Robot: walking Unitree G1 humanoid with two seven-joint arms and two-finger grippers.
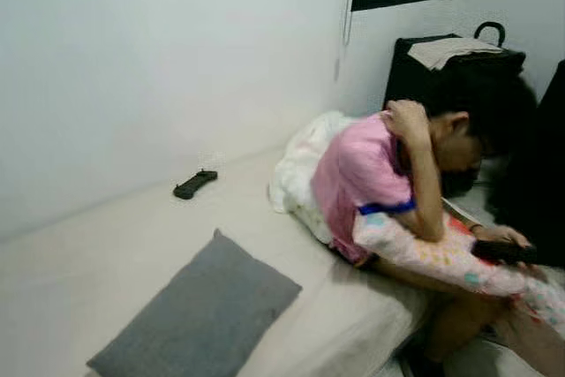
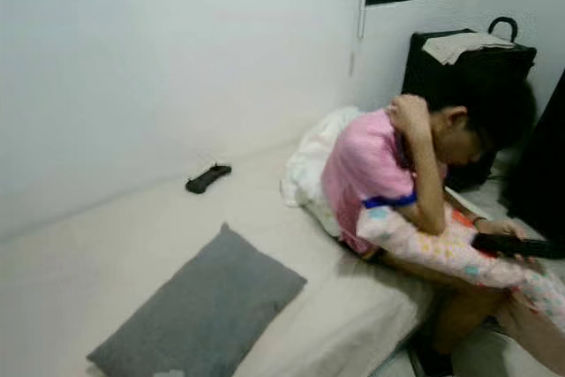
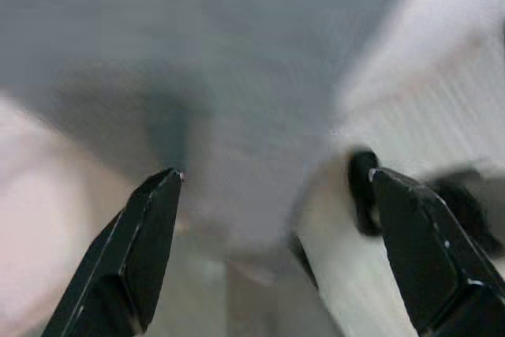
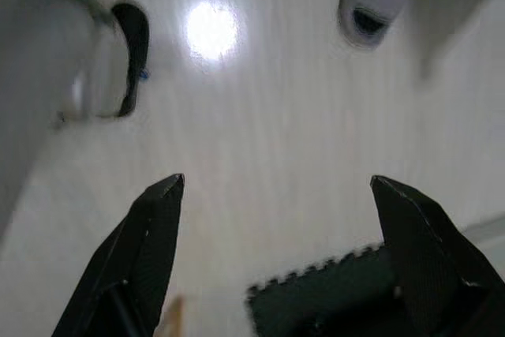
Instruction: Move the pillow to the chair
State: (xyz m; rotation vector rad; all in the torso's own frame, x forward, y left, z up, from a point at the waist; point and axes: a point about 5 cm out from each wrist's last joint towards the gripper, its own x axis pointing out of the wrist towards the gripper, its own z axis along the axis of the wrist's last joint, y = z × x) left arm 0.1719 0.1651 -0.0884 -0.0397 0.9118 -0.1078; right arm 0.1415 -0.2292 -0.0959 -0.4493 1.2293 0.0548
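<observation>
Grey pillow [image 1: 199,315] lying flat on the white bed [image 1: 106,236], near its front edge, untouched by either claw. Left claw [image 3: 272,242]: fingers spread wide, nothing between them; beyond its tips, a blurred grey and white surface (not identifiable). Right claw [image 4: 276,250]: fingers likewise wide and empty, aimed at a pale striped floor [image 4: 260,140]; a dark interlocking mat edge [image 4: 323,297] lies just below the tips, and a bright light reflection [image 4: 211,28] lies well beyond them. A person in a pink shirt [image 1: 371,174] sits at the bed's far end, with a patterned bolster [image 1: 441,258] across the lap. A small black controller [image 1: 195,184] rests on the bed beyond the pillow, near the wall. A black suitcase [image 1: 450,72] stands behind the person.
</observation>
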